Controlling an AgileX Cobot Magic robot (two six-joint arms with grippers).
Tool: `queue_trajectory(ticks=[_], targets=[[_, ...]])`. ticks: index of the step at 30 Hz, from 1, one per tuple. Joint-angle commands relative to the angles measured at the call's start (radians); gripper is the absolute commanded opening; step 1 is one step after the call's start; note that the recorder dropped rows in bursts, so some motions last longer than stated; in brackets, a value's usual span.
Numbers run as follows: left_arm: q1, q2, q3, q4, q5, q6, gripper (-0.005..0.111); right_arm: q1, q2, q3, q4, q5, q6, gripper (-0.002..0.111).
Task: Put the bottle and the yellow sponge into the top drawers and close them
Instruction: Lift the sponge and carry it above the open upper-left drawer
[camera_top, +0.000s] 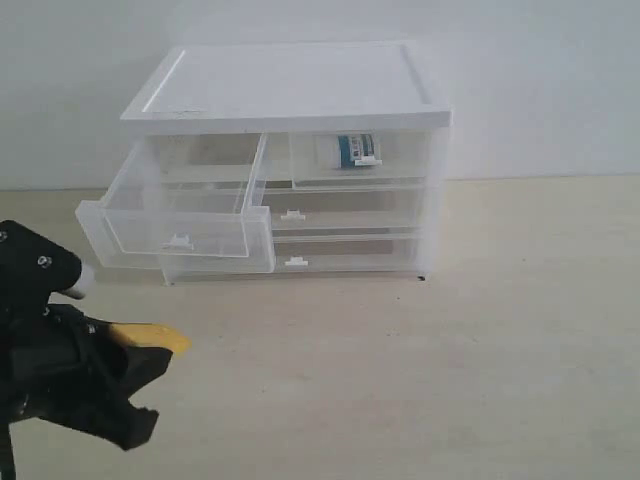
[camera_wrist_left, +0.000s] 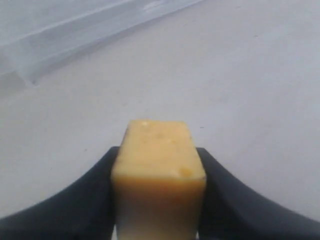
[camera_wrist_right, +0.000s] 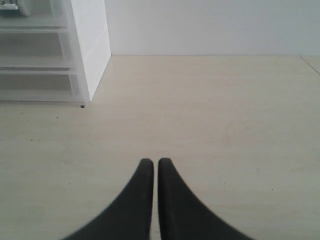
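**A:** So, what has the left claw (camera_wrist_left: 158, 155) got?

**B:** The yellow sponge (camera_top: 152, 338). Both fingers press on its sides, with the jaws partway closed, and one end sticks out past the tips.

**A:** And the right claw (camera_wrist_right: 155, 162)?

**B:** Fully closed, fingers touching, nothing between them, over bare table (camera_top: 450, 350).

**A:** Where does the left one sit?

**B:** Low over the table, in front of the drawer unit (camera_top: 290, 85) and off to its left, apart from it. The left top drawer (camera_top: 175, 215) is pulled far out and angled leftward.

**A:** The bottle (camera_top: 349, 150)?

**B:** Inside the right top drawer (camera_top: 405, 165), apparently lying on its side. That drawer is pushed in.
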Motion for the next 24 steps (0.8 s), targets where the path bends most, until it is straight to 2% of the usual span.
queue_trajectory(ticks=[1,5,14,18,24], targets=[[-0.128,-0.089,0.001,0.175,0.019,-0.028,0.004,-0.002,-0.005,0.005,0.002,-0.007,-0.003,0.001],[-0.167,-0.121,-0.046,0.337,0.004,-0.028,0.004,-0.002,-0.005,0.005,0.002,-0.007,-0.003,0.001],[-0.167,-0.123,-0.218,0.402,-0.027,-0.028,0.004,-0.002,-0.005,0.005,0.002,-0.007,-0.003,0.001],[-0.163,-0.121,-0.317,0.469,0.03,-0.028,0.004,-0.002,-0.005,0.005,0.002,-0.007,-0.003,0.001],[-0.128,-0.074,-0.43,0.713,0.154,0.068,0.004,-0.002,-0.005,0.005,0.002,-0.007,-0.003,0.001]])
